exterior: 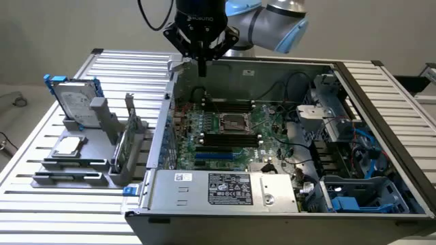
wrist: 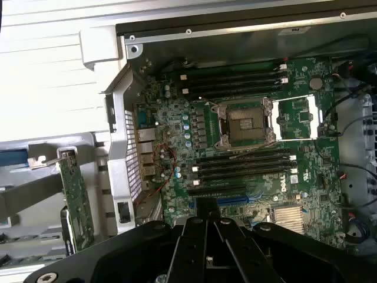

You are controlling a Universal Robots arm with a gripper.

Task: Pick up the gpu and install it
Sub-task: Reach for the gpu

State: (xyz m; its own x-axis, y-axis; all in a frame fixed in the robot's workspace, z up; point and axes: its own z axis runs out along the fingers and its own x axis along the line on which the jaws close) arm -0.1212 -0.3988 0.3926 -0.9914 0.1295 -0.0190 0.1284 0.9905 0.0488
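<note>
Slatted metal table (exterior: 41, 204) carries everything: open PC case (exterior: 381, 112) across the middle, grey parts rack (exterior: 68, 171) near the table edge on the exterior view's left. gpu (exterior: 121, 145) stands on its long edge in the rack's slot closest to the case, green board showing, silver end bracket (wrist: 50, 160) at its far end. It is untouched. Same rack also holds the hard drive (exterior: 73, 102), upright in its blue frame, and the CPU chip (exterior: 68, 146), lying flat; neither is our part. Gripper (exterior: 201, 66) hangs over the rack-side part of the motherboard, pointing straight down, fingers pressed together, nothing between them. It sits above the motherboard, well apart from the card. The wrist view looks down past the fingertips onto the motherboard (wrist: 247, 147): empty CPU socket (wrist: 244, 127), black memory slots either side of it, blue expansion slot (wrist: 235, 200) free and just off the fingertips. My read: step in hand is the approach to the pick, so the task is at its very start, no grasp and no install. A grasp calls for spread jaws, the tool over the rack rather than the case, and alignment with the card's thin top edge. The rack post (exterior: 129, 109) stands just beside the card, so clearance there is tight. The card is thin and tall, so I'd guess it tips easily if pinched off-centre.
</note>
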